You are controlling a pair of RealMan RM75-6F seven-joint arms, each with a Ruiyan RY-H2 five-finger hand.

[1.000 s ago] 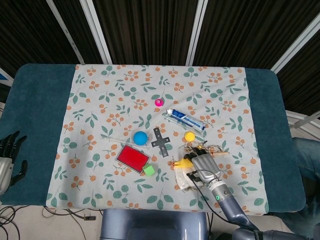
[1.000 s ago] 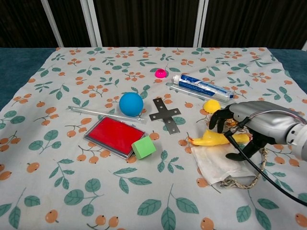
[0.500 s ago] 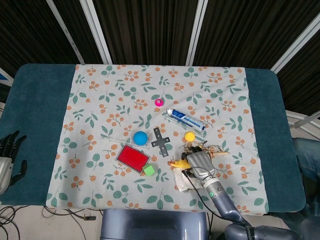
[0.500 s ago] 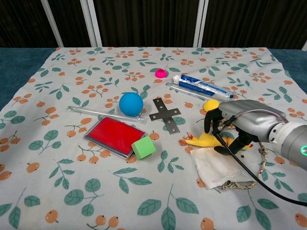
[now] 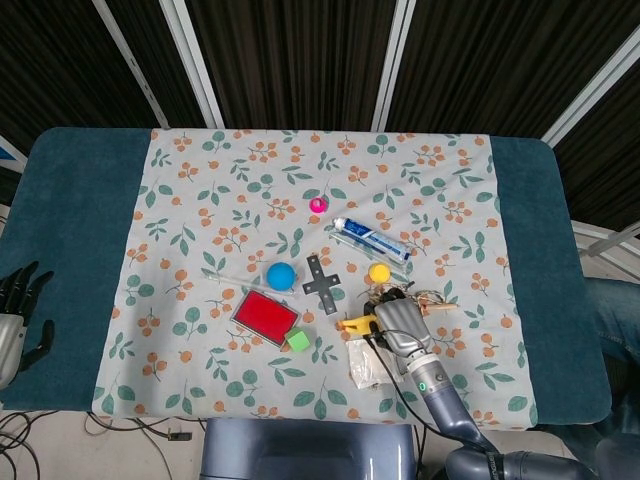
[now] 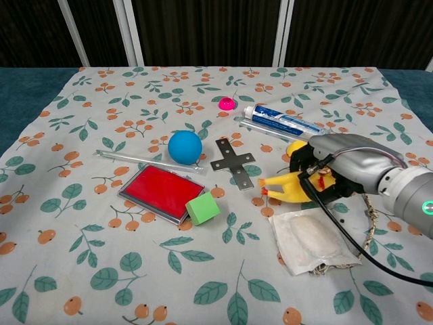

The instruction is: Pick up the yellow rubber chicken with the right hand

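My right hand (image 6: 335,169) (image 5: 396,322) grips the yellow rubber chicken (image 6: 284,187) (image 5: 357,324) by its body. The chicken's feet stick out to the left of the fingers, lifted slightly off the floral cloth. A black cable runs from the hand back along the forearm. My left hand (image 5: 20,310) hovers over the table's left end in the head view, fingers spread, holding nothing.
A white pouch (image 6: 311,238) lies just below the right hand, with a twine cord (image 6: 370,223) beside it. A small yellow ball (image 6: 295,148), toothpaste tube (image 6: 284,122), black cross bracket (image 6: 231,162), green cube (image 6: 202,208), red case (image 6: 161,191), blue ball (image 6: 185,147) and pink piece (image 6: 226,103) are spread over the cloth.
The right hand closed around the chicken and raised it off the white pouch, shifting up and slightly left. The pouch now lies uncovered. The left hand has not moved.
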